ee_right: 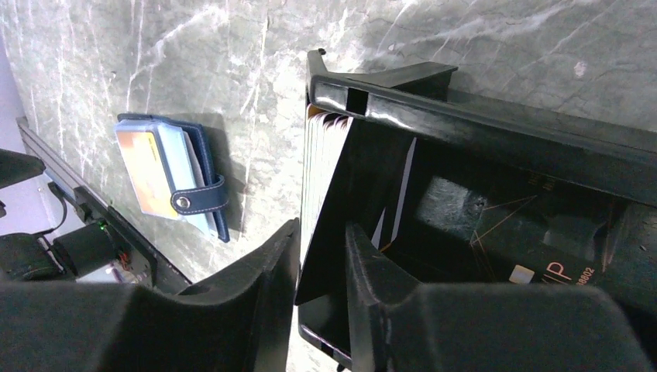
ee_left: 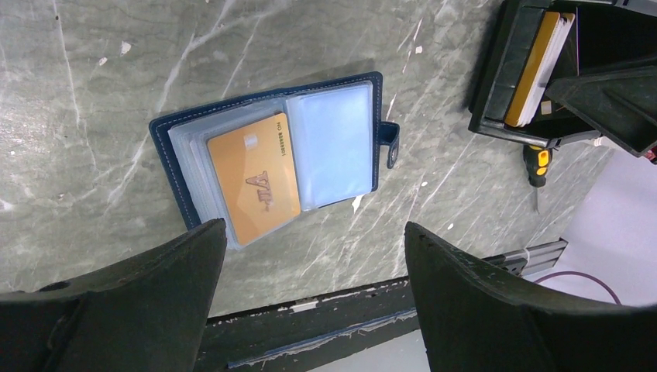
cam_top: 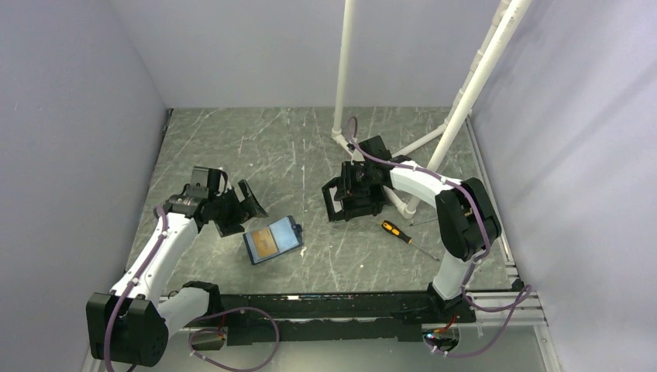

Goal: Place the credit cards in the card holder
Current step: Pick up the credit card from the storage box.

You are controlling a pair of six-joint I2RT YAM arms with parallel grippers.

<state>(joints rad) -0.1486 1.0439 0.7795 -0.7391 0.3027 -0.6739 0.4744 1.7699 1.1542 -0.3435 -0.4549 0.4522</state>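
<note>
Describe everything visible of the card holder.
The card holder is a small dark-blue wallet, leather-like, with pale stitching round its edge. It lies open and flat on the grey marbled table, between the two arms and nearer the left one. Inside are clear, shiny plastic sleeves: one holds an orange-gold card, and the one beside it looks empty. A short closing tab with a round snap sticks out from one edge. Nothing but the table touches it.

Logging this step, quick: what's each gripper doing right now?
Left gripper: open, holding nothing.
Right gripper: at the black box, around a dark flat piece; grip cannot be told.
</note>
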